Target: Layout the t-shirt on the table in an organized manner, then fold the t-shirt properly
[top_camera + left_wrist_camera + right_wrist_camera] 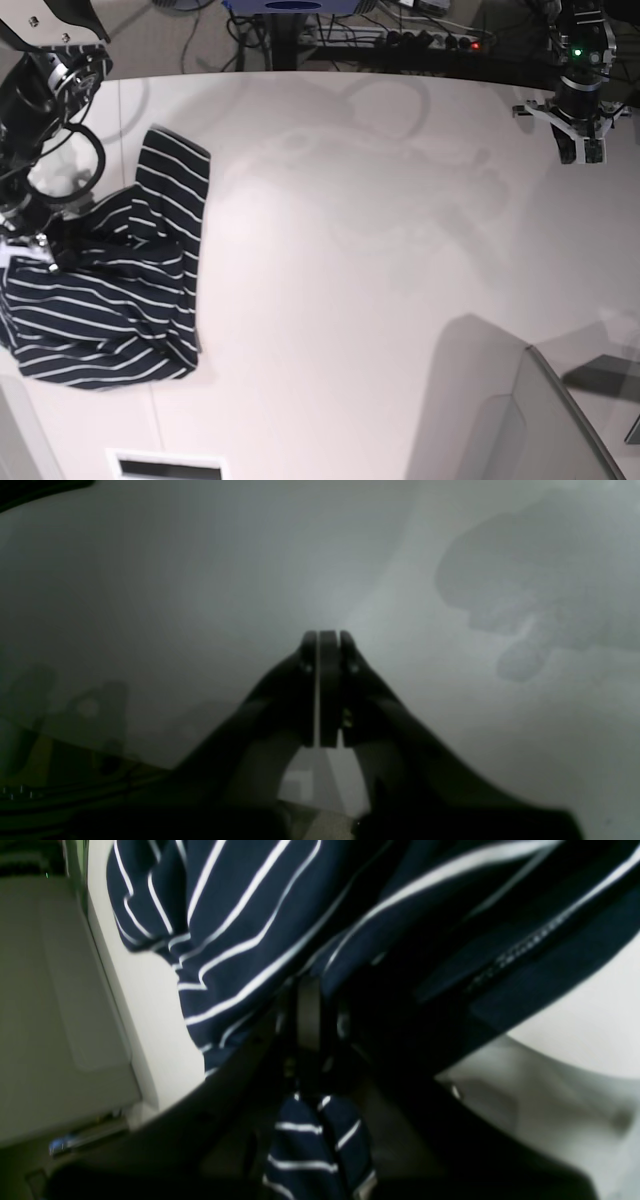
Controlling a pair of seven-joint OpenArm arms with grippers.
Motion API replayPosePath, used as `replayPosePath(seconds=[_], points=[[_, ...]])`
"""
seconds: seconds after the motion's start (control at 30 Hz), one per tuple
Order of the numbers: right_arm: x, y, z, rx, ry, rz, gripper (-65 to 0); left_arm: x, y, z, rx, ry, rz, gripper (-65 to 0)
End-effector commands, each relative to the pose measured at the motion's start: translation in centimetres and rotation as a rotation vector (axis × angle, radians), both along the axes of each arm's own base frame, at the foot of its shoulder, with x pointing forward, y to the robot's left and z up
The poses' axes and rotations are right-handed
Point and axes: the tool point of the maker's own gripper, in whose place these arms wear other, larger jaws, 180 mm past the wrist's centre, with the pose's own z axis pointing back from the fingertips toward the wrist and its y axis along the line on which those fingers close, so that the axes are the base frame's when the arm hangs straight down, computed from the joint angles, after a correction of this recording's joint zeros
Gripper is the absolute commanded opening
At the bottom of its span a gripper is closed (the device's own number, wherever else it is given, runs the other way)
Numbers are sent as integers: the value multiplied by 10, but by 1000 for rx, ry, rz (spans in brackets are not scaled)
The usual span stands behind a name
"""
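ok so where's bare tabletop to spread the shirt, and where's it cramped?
Free: the smooth white table from the striped navy t-shirt across to the shut left gripper. Crowded: the shirt's own edge of the table, where it lies bunched with the right gripper shut on a fold.

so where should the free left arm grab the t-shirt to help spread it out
Probably the upper edge of the t-shirt, coming from above on the open table side. It lies flat and exposed there, away from where the right gripper already pinches the bunched cloth.
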Motion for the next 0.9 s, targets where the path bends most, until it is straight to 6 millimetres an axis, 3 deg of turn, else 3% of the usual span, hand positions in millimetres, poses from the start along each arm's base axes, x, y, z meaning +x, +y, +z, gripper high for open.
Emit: replayPosePath(seconds=[0.0,0.17,0.33,0.43,0.53,0.67,0.73,0.87], points=[[17,-12,22,-24,-63,-3,-650,5,5,10,23,-33,-6,-650],[14,-18,24,-31,-45,19,-647,6,5,11,22,-35,-6,-650],[3,-34,55,-135,-36,92,-647,6,5,11,23,-35,-7,-650],[-4,-18,64,-137,-8,163,-647,6,5,11,23,-36,-7,-650],[-15,-4,58,-109,31,170,-645,8,4,12,18,-42,-4,-650],[-26,-15,38,-36,91,-8,-636,12,5,14,22,-52,-6,-650],[-30,-18,34,-29,105,-35,-567,12,5,14,22,-52,-6,-650],[-35,-18,33,-27,104,-38,-290,11,5,13,22,-49,-6,-650]])
